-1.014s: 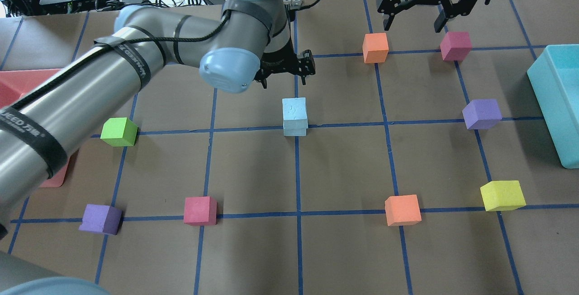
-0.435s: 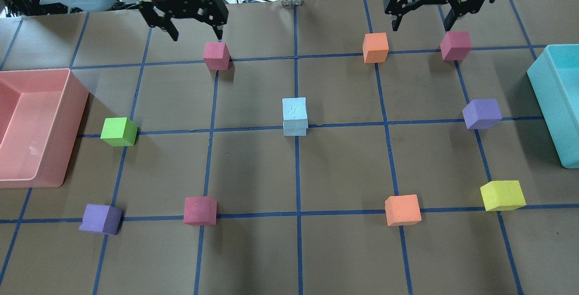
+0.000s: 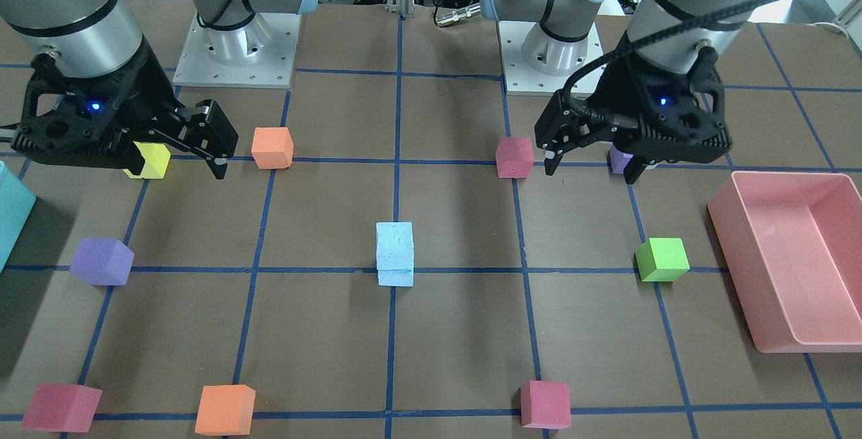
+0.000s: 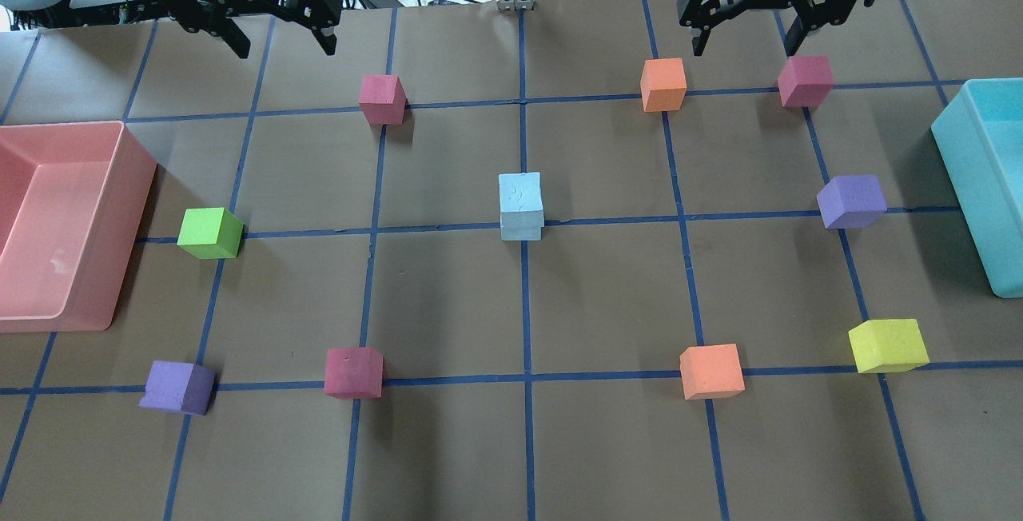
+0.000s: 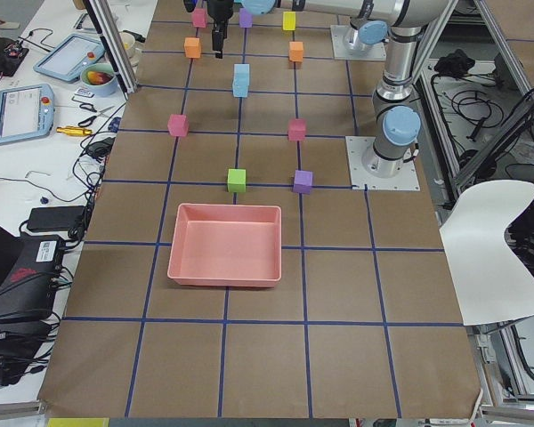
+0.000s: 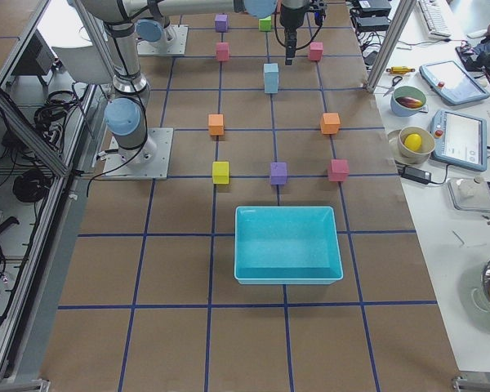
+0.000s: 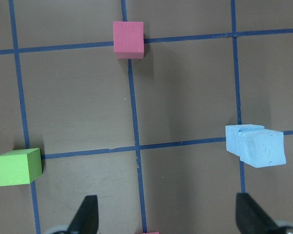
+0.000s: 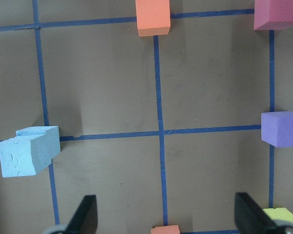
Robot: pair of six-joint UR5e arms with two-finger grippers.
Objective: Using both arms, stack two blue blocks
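Observation:
The two pale blue blocks [image 4: 520,192] stand stacked one on the other at the table's middle grid crossing. The stack also shows in the front view [image 3: 394,244], the left wrist view [image 7: 256,146] and the right wrist view [image 8: 27,151]. The upper block sits slightly askew on the lower one. My left gripper [image 4: 284,43] is open and empty, high over the far left of the table, well away from the stack. My right gripper [image 4: 743,48] is open and empty over the far right, between an orange cube [image 4: 663,84] and a red cube [image 4: 806,81].
A pink tray [image 4: 128,185] lies at the left edge and a turquoise bin [image 4: 959,161] at the right edge. Coloured cubes ring the stack: red [image 4: 382,99], green [image 4: 209,232], purple [image 4: 851,201], red, orange [image 4: 710,371], yellow, purple, red [image 4: 353,371], orange.
My left arm has drawn back from just behind the stack to the table's far left, open and empty. The stack stands untouched. The right gripper has barely moved.

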